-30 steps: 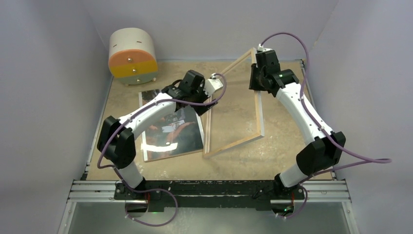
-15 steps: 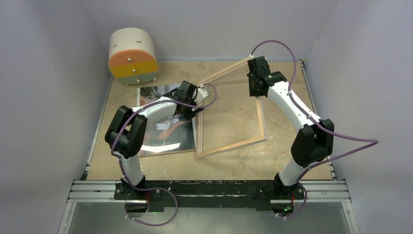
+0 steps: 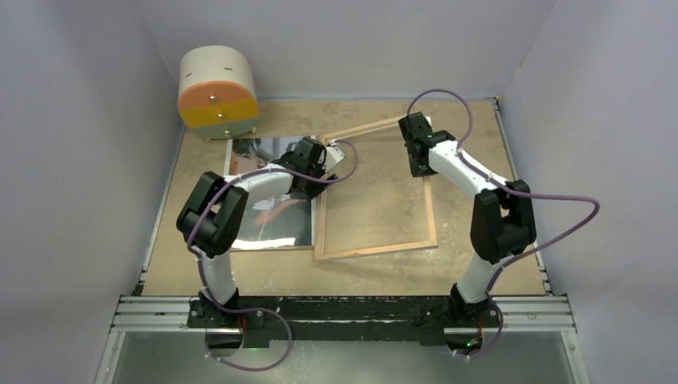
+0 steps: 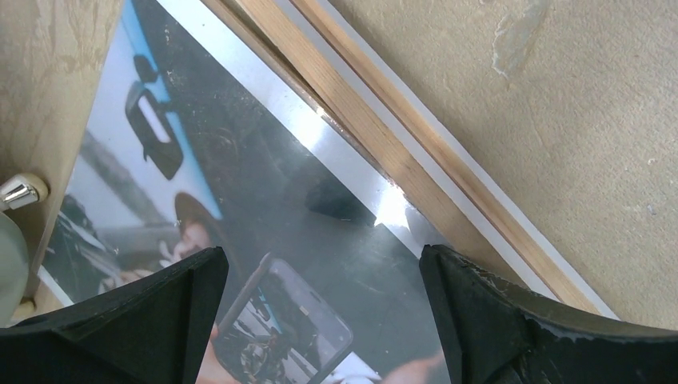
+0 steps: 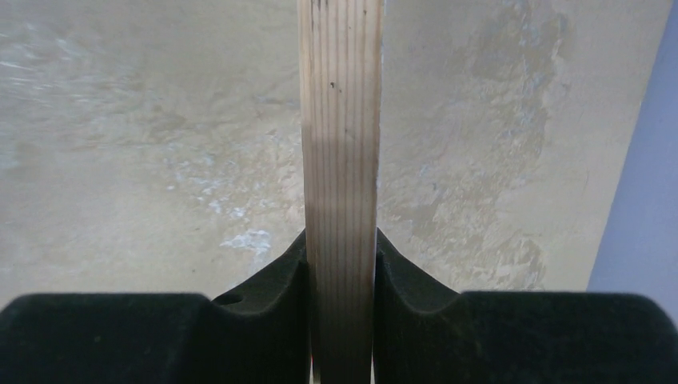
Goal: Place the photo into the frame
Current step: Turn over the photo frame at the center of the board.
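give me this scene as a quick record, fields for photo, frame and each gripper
photo: face up on table, along frame's left rim, not in it
frame: wooden back up, low over table
left gripper: open, above photo's right edge
right gripper: shut on frame rim, far right corner
drawer unit: far left corner
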